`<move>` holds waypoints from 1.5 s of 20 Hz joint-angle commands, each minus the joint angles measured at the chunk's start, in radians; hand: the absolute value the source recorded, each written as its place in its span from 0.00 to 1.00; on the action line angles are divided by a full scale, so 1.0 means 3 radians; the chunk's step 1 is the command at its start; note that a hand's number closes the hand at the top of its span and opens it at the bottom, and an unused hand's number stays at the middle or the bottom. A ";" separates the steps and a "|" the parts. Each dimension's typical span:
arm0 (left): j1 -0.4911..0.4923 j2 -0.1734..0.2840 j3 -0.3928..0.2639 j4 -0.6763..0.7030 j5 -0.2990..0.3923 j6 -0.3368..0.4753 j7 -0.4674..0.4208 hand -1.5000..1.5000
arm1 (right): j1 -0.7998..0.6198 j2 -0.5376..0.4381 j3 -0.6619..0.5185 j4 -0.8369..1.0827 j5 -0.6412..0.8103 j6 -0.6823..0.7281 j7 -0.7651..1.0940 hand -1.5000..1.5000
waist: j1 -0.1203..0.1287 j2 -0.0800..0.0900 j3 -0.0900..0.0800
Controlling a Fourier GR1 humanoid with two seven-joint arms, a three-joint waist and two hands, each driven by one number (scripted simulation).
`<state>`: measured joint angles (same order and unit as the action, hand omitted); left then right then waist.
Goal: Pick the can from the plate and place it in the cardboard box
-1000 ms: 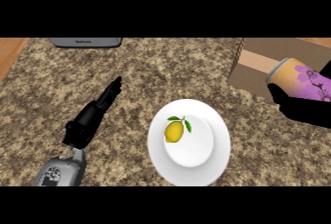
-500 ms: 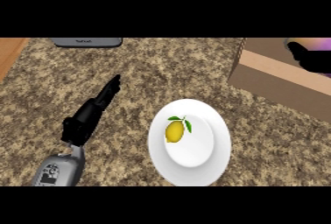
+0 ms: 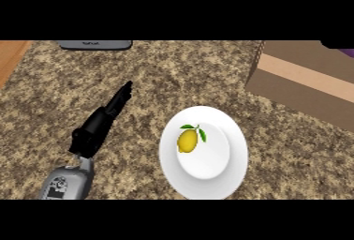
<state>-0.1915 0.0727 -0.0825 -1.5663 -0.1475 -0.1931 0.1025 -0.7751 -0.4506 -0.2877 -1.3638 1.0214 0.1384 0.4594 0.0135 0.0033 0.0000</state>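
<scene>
Plate [image 3: 228,187]: lemon only, can barely in view at upper right. Cardboard box [image 3: 304,84] on tabletop, upper right. Right hand [image 3: 339,43] above it, fingers untellable; we should release low inside. Left hand [image 3: 100,126]: fingers straight, empty.

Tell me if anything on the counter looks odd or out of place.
Nothing stands out. The white round plate lies flat with a yellow lemon on it, the brown cardboard box sits square, and only a bit of the can shows.

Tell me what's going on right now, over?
Left hand open, flat over counter. Right hand barely showing above cardboard box. Can barely seen; plate holds only a lemon.
</scene>
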 commanded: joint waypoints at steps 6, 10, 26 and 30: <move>-0.0184 -0.0033 0.0083 0.0264 -0.0044 0.0043 -0.0090 0.50 | -0.0030 -0.0046 0.0082 0.1016 0.0193 -0.0568 -0.0361 1.00 | -0.0018 0.0001 0.0000; -0.0064 -0.0054 0.0006 -0.0005 -0.0001 -0.0010 0.0028 0.50 | -0.0316 -0.0087 -0.0172 0.1851 0.0020 -0.0804 -0.0577 1.00 | 0.0036 0.0013 0.0003; 0.0055 -0.0021 0.0023 0.0028 -0.0047 -0.0008 -0.0047 0.50 | -0.0274 -0.0025 -0.1321 0.2356 -0.1318 -0.1619 -0.1869 0.00 | -0.0011 -0.0001 0.0009; -0.0061 -0.0038 0.0057 0.0039 0.0004 -0.0026 0.0051 0.50 | -0.0323 -0.0106 -0.1665 0.2288 -0.1812 -0.1428 -0.2044 0.00 | -0.0039 -0.0010 0.0006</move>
<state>-0.2043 0.0642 -0.0698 -1.5414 -0.1582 -0.1961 0.0884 -0.8750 -0.4665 -0.6978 -0.6505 0.6001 -0.3055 -0.0907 0.0104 0.0053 0.0024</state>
